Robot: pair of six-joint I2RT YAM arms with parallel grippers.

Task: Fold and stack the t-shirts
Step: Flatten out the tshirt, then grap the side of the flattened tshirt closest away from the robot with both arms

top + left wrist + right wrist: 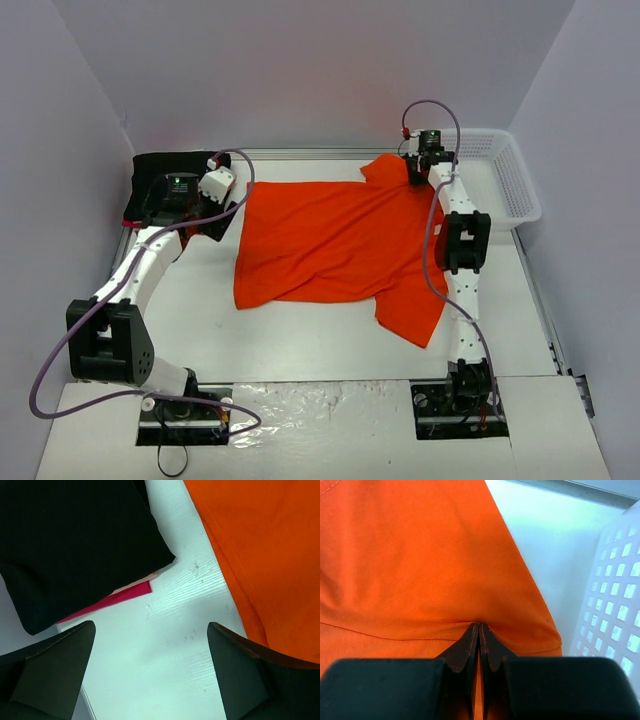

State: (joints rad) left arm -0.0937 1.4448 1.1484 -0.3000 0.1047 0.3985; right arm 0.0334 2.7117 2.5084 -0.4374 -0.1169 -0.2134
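Nearest, top view: left arm base (180, 405) and right arm base (460, 400) at the near edge of the surface (300, 350). Beyond them the orange t-shirt (335, 245) lies spread flat, long axis left to right, hem end left, sleeves right. At its far-right sleeve the right gripper (420, 170) is pinched on cloth. Just off its far-left corner hovers the left gripper (215, 185), wide, holding nothing. Left of the orange cloth, in the far corner, sits the black t-shirt (165, 165), folded.

Left wrist view: fingers spread wide over bare surface. Orange hem edge lies to this gripper's right, just beside one fingertip. Away from the orange edge, the pink-red t-shirt (120, 600) peeks from under the black one.

Right wrist view: jaws pressed flat together on a fold of orange cloth near a seam. Right of the orange cloth stands the white mesh basket (615, 590), apart from it.

Judgement: left arm is nearer the hem end. The coming move likely turns on a shift toward the near side to catch the orange t-shirt's near-left corner.
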